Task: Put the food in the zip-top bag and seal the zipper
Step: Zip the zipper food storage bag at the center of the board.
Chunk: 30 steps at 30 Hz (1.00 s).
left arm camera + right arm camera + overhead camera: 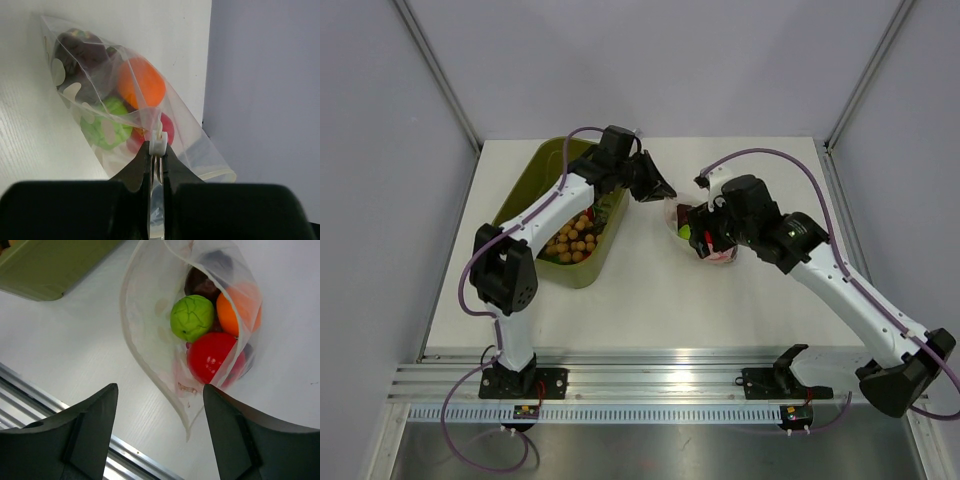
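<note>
Tub first: the olive-green tub lies under my left arm, with a heap of small tan balls at its near end. My left gripper reaches past the tub, and its fingers are pressed together on a thin clear edge of the zip-top bag. A small white piece sits right at the fingertips, and I cannot tell whether it belongs to the bag or to the gripper. I also cannot tell whether the pinched strip is the zipper itself.

Straight ahead of those fingertips the bag fans out over the white table. It is clear, crinkly plastic with pale round dots. Inside, the dark purple piece sits farthest from the gripper. The orange piece and the green piece are in the middle. The red piece is just beyond the fingertips.

My right gripper hangs over the bag from the other side, its fingers spread wide and touching nothing. Between and ahead of them the bag's mouth gapes toward the wrist camera. Its rim curves well away from the far wall, so the bag is unsealed. All four pieces are bunched together inside the bag. The green one looks cracked like a cabbage, and the red one is glossy and nearest my right finger
</note>
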Tool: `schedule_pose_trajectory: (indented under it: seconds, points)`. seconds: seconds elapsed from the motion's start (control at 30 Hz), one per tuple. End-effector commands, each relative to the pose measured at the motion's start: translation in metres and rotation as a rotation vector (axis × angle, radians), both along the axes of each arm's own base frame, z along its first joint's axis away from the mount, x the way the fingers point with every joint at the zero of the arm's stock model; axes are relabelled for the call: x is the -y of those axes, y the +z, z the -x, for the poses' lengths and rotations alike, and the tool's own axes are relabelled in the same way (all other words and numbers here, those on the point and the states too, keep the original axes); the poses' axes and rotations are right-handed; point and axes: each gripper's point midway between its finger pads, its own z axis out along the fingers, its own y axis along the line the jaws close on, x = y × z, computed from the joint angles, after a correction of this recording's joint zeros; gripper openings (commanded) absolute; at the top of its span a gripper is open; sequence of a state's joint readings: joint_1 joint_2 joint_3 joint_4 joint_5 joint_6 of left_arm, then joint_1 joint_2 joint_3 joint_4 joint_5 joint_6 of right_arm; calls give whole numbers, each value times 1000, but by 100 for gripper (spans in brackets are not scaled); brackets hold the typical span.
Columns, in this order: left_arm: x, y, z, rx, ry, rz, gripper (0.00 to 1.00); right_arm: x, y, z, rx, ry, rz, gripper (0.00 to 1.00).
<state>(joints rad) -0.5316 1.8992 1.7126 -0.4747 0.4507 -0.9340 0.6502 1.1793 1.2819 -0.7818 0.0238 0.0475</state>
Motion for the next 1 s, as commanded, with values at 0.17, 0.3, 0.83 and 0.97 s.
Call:
schedule_pose_trajectory:
  seconds: [0.17,0.3,0.83,0.97]
  points:
    - [-10,49,-4,74,86,32,0,7,33,-27,138,-51,133,79]
    - [-15,54,-9,73,120,30,0,7,48,-31,185,-64,105,81]
    - [-14,53,-15,60,126,36,0,13,-31,-8,23,-23,178,85]
    - [-13,53,-14,59,123,38,0,3,-23,-28,125,-59,115,79]
